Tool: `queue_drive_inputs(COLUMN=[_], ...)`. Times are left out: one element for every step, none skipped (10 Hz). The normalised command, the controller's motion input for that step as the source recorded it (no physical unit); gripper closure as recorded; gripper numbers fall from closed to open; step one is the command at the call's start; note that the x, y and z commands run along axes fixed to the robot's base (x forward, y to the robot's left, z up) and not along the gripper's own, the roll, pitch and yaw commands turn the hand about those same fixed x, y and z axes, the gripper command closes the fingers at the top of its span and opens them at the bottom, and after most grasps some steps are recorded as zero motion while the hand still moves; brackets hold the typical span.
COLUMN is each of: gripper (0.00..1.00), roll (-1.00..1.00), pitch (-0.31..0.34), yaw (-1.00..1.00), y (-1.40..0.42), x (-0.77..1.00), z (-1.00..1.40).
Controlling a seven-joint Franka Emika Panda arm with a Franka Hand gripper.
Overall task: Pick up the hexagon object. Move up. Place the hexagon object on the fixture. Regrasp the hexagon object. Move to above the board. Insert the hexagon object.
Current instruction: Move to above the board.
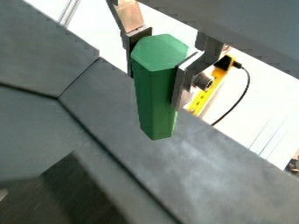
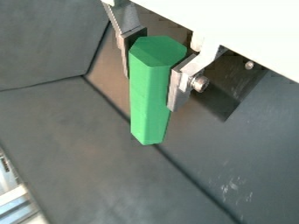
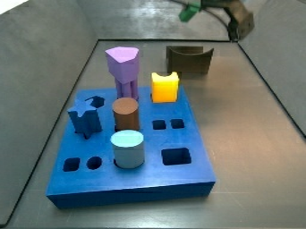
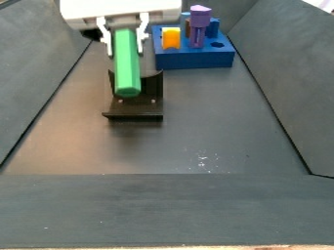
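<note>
My gripper [image 1: 156, 58] is shut on the hexagon object [image 1: 156, 86], a plain green bar with a hexagonal end, held near one end between the silver fingers [image 1: 187, 84]. Both wrist views show it; the bar [image 2: 152, 86] hangs free above the dark floor. In a side view the bar [image 4: 123, 59] is held in the air above the fixture [image 4: 136, 102], tilted toward the camera. In a side view only a green tip [image 3: 191, 13] and part of the gripper [image 3: 225, 12] show high behind the fixture [image 3: 188, 63]. The blue board [image 3: 191, 177] lies beyond the fixture.
The board carries a purple peg [image 3: 122, 69], a yellow piece [image 3: 164, 87], a brown cylinder [image 3: 125, 114], a light blue cylinder [image 3: 127, 148] and a dark blue piece [image 3: 85, 119]. Grey sloping walls enclose the floor. A black cable [image 1: 237, 87] runs outside the wall.
</note>
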Motion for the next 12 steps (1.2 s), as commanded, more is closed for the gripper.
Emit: queue_drive_inputs(gripper=[1.0, 1.0, 1.0, 1.0, 1.0, 1.0, 1.0, 1.0, 1.0, 1.0, 1.0, 1.0], roll=[-0.05, -0.06, -0.06, -0.05, -0.05, -0.06, -0.06, -0.05, -0.05, -0.06, -0.06, -1.0], pitch=[0.099, 0.073, 0.063, 0.043, 0.031, 0.022, 0.017, 0.02, 0.026, 0.036, 0.055, -0.054], yaw=[0.06, 0.08, 0.08, 0.08, 0.07, 0.06, 0.06, 0.04, 0.03, 0.03, 0.02, -0.05], y=[0.27, 0.24, 0.22, 0.19, 0.18, 0.15, 0.14, 0.09, 0.05, 0.02, 0.01, -1.0], x=[-0.03, -0.03, -0.03, -0.04, -0.03, -0.04, -0.03, -0.03, -0.02, -0.01, 0.0, -0.37], z=[1.0, 1.0, 1.0, 1.0, 1.0, 1.0, 1.0, 0.84, 0.66, 0.42, 0.25, 0.14])
